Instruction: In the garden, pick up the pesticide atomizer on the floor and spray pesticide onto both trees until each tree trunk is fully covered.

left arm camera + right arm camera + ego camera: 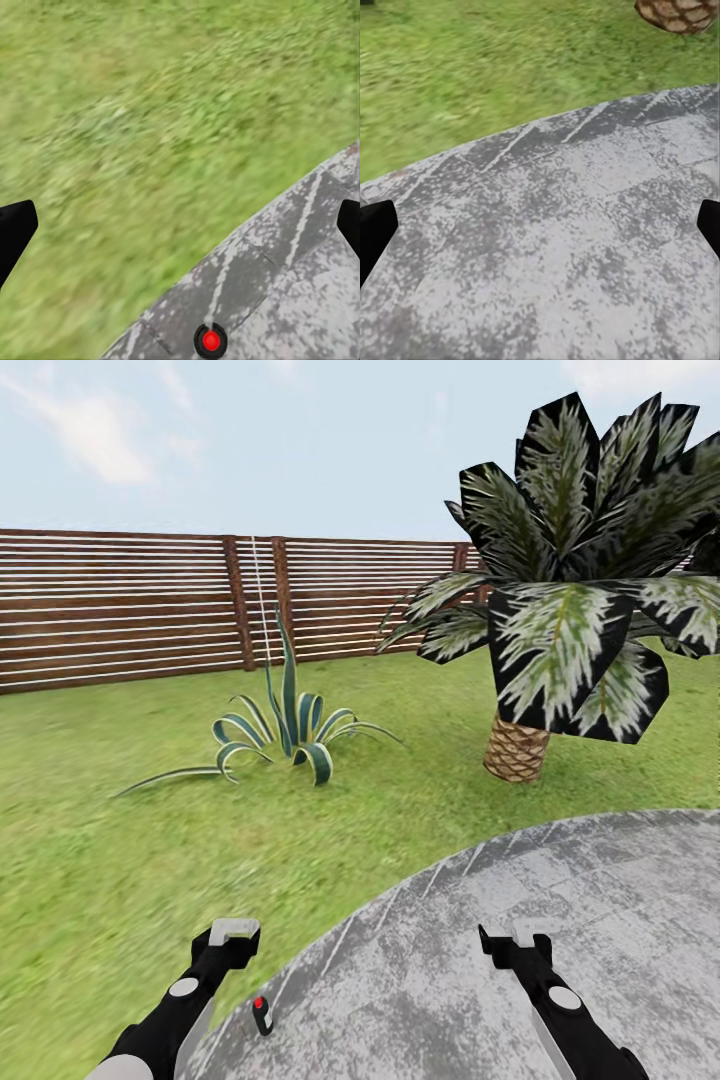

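I'm looking over a green lawn point(120, 830) toward a brown slatted fence point(120, 605). Ahead of me a spiky striped agave-like plant point(285, 735) grows out of the grass, and to its right stands a short palm point(560, 610) with a woven-looking trunk point(515, 748) and broad dark fronds.

Below me lies a round grey stone paving slab point(560, 920), its curved edge meeting the grass. The pesticide atomizer point(262, 1015) stands on that slab close to its grass-side edge: a small black body with a red spot on top. In my left wrist view I see it from above, as a dark ring around a red dot point(211, 340), just inside the stone's border.

My left pincer point(233, 933) hangs over the slab's edge, just beyond the atomizer and not touching it; its fingers are spread wide, the black tips sitting at opposite sides of the wrist picture. My right pincer point(515, 938) hovers over bare stone, well apart from the atomizer, likewise spread wide with nothing between its fingers.
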Robot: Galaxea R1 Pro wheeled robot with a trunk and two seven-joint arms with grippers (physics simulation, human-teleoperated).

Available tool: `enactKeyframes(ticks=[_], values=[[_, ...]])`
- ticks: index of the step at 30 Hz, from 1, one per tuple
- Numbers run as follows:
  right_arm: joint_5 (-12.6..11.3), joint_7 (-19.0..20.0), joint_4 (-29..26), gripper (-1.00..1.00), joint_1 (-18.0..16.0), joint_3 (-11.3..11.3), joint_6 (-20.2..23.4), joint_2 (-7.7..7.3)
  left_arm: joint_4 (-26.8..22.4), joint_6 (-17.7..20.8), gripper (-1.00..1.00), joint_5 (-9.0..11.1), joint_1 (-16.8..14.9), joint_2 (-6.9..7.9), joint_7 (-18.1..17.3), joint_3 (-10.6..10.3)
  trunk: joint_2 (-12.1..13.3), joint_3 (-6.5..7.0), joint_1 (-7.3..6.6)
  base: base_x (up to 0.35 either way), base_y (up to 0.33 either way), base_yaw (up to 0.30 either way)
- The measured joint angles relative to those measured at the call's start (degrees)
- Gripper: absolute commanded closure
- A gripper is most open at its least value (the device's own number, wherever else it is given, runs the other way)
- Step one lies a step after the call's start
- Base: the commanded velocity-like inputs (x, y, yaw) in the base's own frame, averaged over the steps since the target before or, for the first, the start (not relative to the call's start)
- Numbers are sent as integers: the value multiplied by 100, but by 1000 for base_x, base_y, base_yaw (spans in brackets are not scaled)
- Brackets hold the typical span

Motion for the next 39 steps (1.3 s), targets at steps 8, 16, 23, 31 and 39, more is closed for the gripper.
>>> enactKeyframes(ticks=[8,16,23,31,39], values=[[-9,0,-14,-100,0,0,0,0,-1,0,-100,1,1,-1,-2,-6,-199,-89,109,2,2,-2],[-9,0,-14,-100,0,0,0,0,-2,-1,-100,1,-1,0,-2,2,-520,-233,285,0,0,0],[-9,0,-15,-100,0,0,0,0,40,-1,-100,-1,-1,0,-2,-3,-800,-359,439,0,0,0],[-9,0,-15,-100,0,-3,-5,0,67,-1,-100,-8,-7,0,-2,-4,-1121,-502,614,0,0,0],[-9,0,-15,-100,0,1,-9,0,87,-430,-100,-20,3,0,-2,3,-1442,-650,790,0,0,0]])
